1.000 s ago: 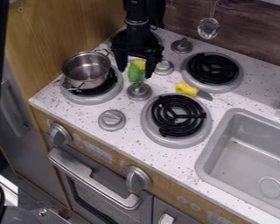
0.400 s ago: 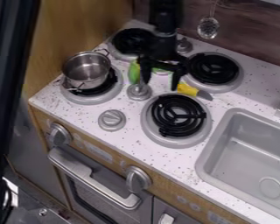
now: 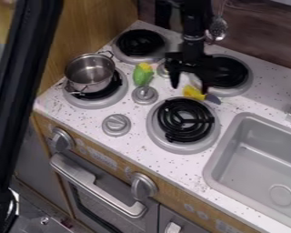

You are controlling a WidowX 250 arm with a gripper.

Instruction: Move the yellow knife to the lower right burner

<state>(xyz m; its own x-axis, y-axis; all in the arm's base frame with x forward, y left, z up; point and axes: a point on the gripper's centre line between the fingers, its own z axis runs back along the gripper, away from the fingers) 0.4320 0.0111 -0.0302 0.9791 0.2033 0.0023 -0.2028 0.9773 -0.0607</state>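
As we look down on the speckled counter, we find the lower right burner, then the black pincer, spread open and grasping nothing; the yellow-handled knife lies just behind the burner, its handle beneath the pincer's tips.

1. Pot, metal, two-handled; on lower left burner.
2. Toy vegetable, green and yellow; lying behind a grey knob.
3. Utensil, metallic; hanging at back wall.
4. Sink, grey; at right.
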